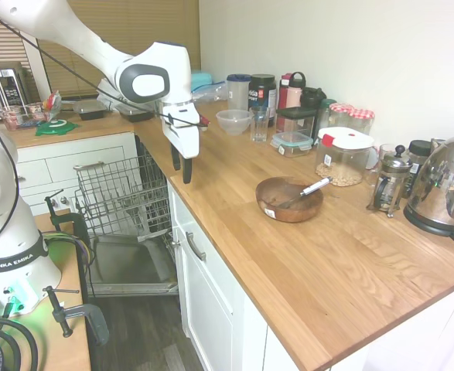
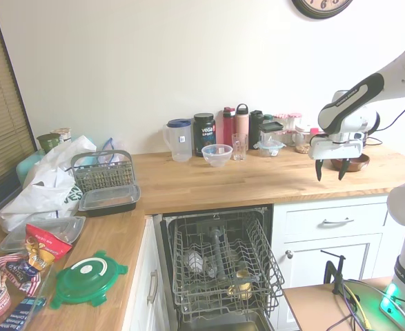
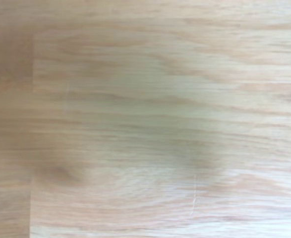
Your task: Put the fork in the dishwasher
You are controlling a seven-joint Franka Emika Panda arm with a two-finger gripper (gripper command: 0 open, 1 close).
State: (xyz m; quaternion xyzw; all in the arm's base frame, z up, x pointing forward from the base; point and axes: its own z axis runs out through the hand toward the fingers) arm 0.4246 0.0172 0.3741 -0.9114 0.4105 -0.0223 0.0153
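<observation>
The fork point(image 1: 307, 189) leans in a wooden bowl point(image 1: 288, 202) on the counter, its pale handle resting over the bowl's far rim. My gripper point(image 1: 182, 168) hangs open and empty just above the countertop, well to the left of the bowl and near the counter edge by the dishwasher. From the other side, the gripper point(image 2: 329, 172) is in front of the bowl point(image 2: 354, 164), and the fork is not discernible there. The dishwasher point(image 2: 223, 265) stands open with its wire rack point(image 1: 122, 193) pulled out over the lowered door point(image 1: 130, 267). The wrist view holds only blurred wood point(image 3: 145, 119).
Behind the bowl stand a jar with a white lid point(image 1: 343, 154), a French press point(image 1: 389, 182) and a steel kettle point(image 1: 443, 189). A clear bowl point(image 1: 233, 121), a glass point(image 1: 259, 124) and bottles line the wall. Containers, bags and a cutlery basket point(image 2: 102, 172) fill the left counter.
</observation>
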